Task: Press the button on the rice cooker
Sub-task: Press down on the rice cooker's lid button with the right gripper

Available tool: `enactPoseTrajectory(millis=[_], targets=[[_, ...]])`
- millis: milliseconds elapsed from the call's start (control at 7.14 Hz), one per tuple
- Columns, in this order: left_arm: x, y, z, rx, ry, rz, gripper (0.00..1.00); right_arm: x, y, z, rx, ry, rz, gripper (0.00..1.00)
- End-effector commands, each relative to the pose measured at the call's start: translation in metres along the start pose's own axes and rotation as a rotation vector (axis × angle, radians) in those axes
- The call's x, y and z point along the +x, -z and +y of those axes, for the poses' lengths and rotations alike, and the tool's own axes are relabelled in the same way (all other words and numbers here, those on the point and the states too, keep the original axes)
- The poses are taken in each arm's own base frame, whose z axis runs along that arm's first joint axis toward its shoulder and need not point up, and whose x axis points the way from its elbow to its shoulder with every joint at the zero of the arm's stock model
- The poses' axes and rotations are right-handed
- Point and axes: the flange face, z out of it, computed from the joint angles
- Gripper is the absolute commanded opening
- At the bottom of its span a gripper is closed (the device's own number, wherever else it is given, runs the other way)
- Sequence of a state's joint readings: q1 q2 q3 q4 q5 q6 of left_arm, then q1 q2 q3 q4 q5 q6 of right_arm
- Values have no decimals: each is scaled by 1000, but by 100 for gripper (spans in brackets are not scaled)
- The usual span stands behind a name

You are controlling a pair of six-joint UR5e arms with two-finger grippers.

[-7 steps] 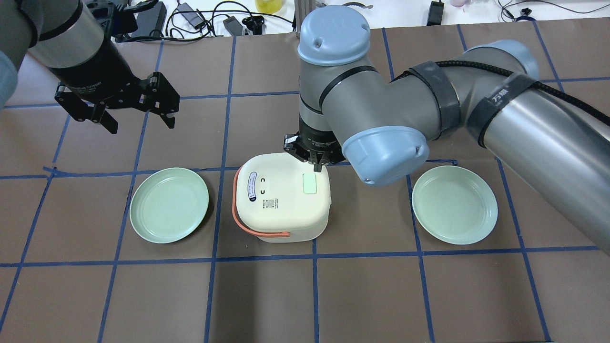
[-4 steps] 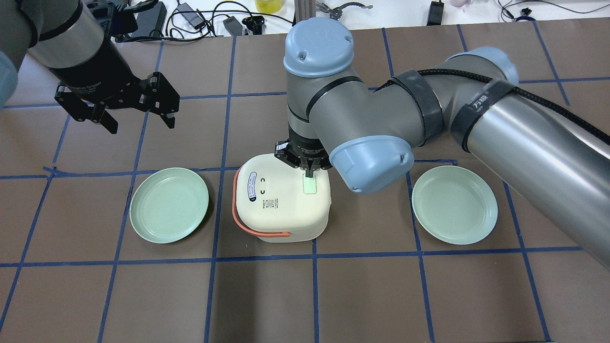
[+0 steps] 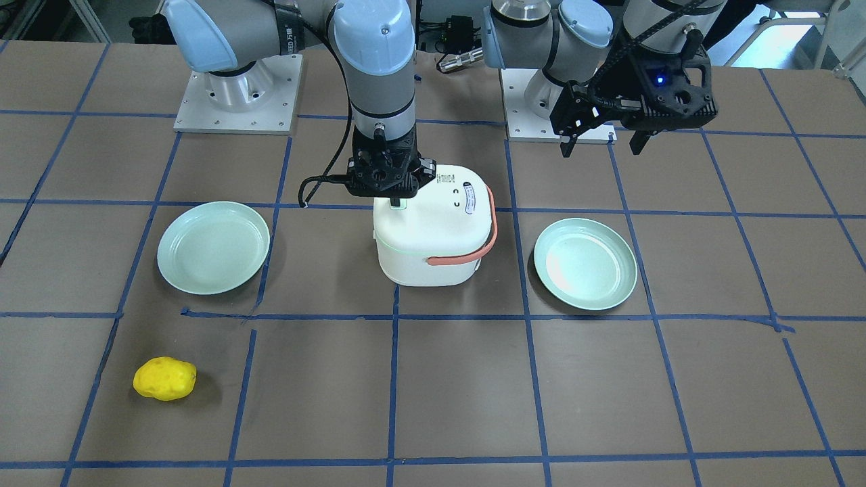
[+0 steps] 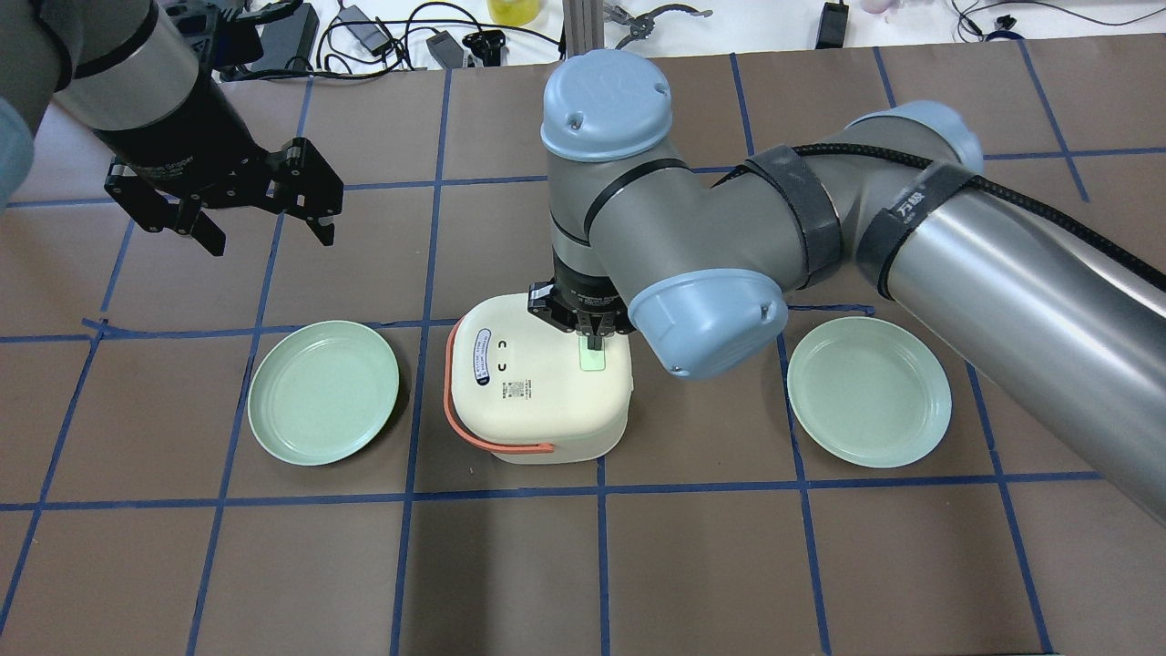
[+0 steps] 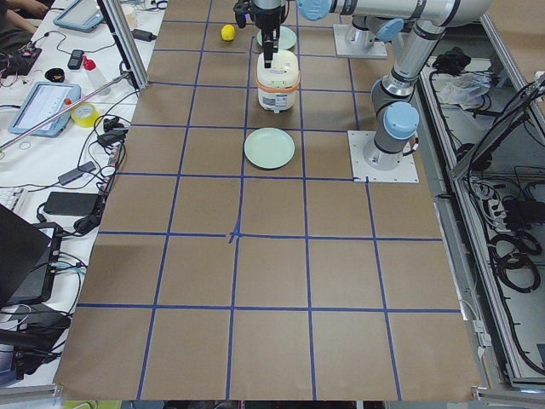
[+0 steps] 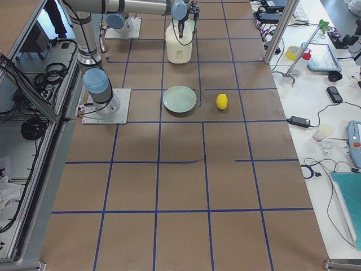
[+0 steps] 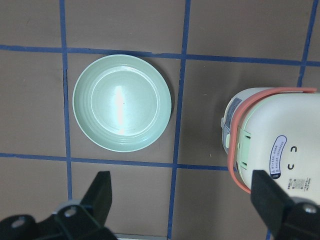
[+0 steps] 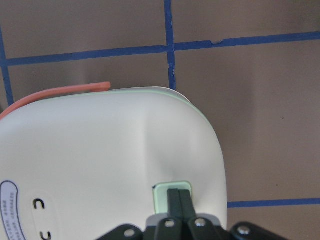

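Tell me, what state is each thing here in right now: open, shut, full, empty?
rice cooker: upright, lid shut, handle folded down.
button: under the right gripper tips; pressed or not, cannot tell.
right gripper: shut, tips on the button.
left gripper: open, empty, above the table.
left plate: empty.
right plate: empty.
yellow lump: lying alone on the table.

Before you: the rice cooker (image 4: 537, 392), smooth cream plastic with a soft sheen; a glossy mint plate (image 7: 122, 102) catching the light; the right hand (image 4: 592, 344), matt black; the table (image 4: 729, 565), matt brown paper gridded with blue tape (image 4: 602, 565).
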State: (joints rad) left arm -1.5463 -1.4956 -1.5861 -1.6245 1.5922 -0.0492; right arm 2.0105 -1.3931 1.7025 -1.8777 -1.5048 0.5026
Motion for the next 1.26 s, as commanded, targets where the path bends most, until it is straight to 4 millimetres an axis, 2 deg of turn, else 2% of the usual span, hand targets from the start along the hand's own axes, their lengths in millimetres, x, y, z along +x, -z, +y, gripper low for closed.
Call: enactPoseTrajectory(millis=[0, 560, 700, 840, 980, 1120], targets=[[0, 0, 0, 0, 1, 0, 100, 0, -2, 0, -5, 16, -1, 1], [0, 0, 0, 0, 0, 0, 100, -1, -6, -1, -10, 32, 2, 1], [0, 0, 0, 0, 1, 0, 100, -1, -2, -3, 3, 46, 4, 2], [0, 1, 0, 1, 0, 0, 100, 6, 15, -13, 31, 48, 0, 2], [0, 0, 0, 0, 1, 0, 100, 9, 43, -17, 75, 44, -19, 5], [0, 0, 0, 0, 1, 0, 100, 21, 63, -30, 91, 15, -24, 8]])
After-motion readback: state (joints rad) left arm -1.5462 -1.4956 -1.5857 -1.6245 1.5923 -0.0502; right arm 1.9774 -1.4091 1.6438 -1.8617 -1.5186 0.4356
